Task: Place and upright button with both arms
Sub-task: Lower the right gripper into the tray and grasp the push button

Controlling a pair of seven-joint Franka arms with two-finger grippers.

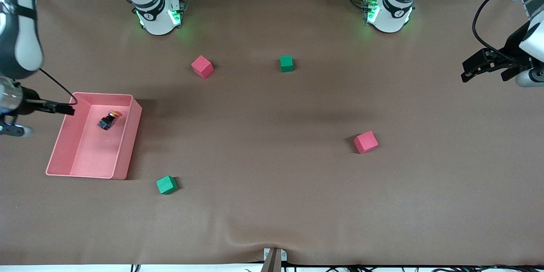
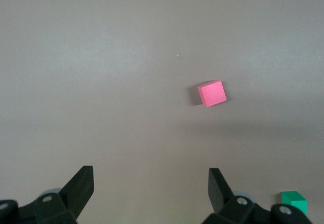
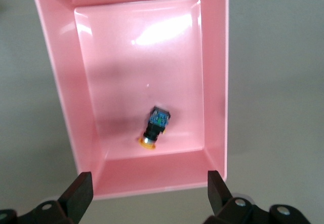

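Button (image 3: 155,127): lying on its side in the pink bin (image 1: 63,144), so not yet upright
Right hand (image 3: 147,196): spread, over the bin (lined up to pick)
Left hand (image 2: 151,186): spread, waiting over bare table (image 1: 272,204)

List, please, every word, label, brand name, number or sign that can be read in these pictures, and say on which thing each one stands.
There is no text that can be read.
Right arm's base: a small round mark on its black band, too small to read.
Left arm's base: the same kind of mark, too small to read.
Button, pink tray, red cubes and green cubes: no writing shows on them.
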